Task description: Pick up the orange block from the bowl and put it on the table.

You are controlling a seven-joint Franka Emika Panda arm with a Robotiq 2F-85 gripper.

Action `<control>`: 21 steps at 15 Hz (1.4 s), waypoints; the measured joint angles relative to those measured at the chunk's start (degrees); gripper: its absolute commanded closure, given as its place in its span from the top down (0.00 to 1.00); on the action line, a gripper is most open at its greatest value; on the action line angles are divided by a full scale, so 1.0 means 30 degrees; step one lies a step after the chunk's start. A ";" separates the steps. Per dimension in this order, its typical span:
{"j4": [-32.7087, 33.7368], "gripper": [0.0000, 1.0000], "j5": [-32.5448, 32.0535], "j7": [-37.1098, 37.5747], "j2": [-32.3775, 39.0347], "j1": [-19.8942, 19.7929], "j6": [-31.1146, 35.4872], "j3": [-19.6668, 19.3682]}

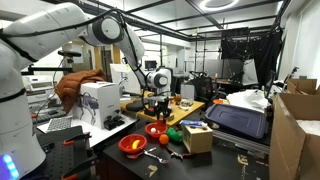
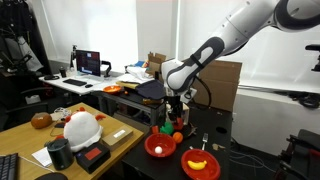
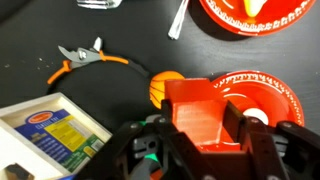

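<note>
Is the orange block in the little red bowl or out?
Out: the gripper holds the orange block up, covering part of the bowl.

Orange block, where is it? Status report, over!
End effector shut on orange block. Block held over the bowl, not yet on the table. Orange ball and pliers lie close below.

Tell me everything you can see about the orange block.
The orange block is boxy and orange-red, seemingly matte plastic, with a stepped notch in its top. In the wrist view it sits between the dark fingers of the gripper, apparently gripped, and hides part of the small red bowl beyond. An orange ball shows beside it.
</note>
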 measured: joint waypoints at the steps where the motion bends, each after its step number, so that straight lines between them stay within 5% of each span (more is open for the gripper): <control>1: -0.0539 0.27 -0.0035 -0.0017 -0.0714 -0.0240 -0.0532 -0.0006; 5: -0.1919 0.27 -0.0190 0.0419 -0.2382 -0.0987 -0.1120 -0.0546; 13: -0.2403 0.27 -0.0002 0.4739 -0.2076 -0.2705 0.0315 -0.2482; 21: -0.2476 0.27 0.2831 0.8547 -0.0772 -0.4305 0.1859 -0.2996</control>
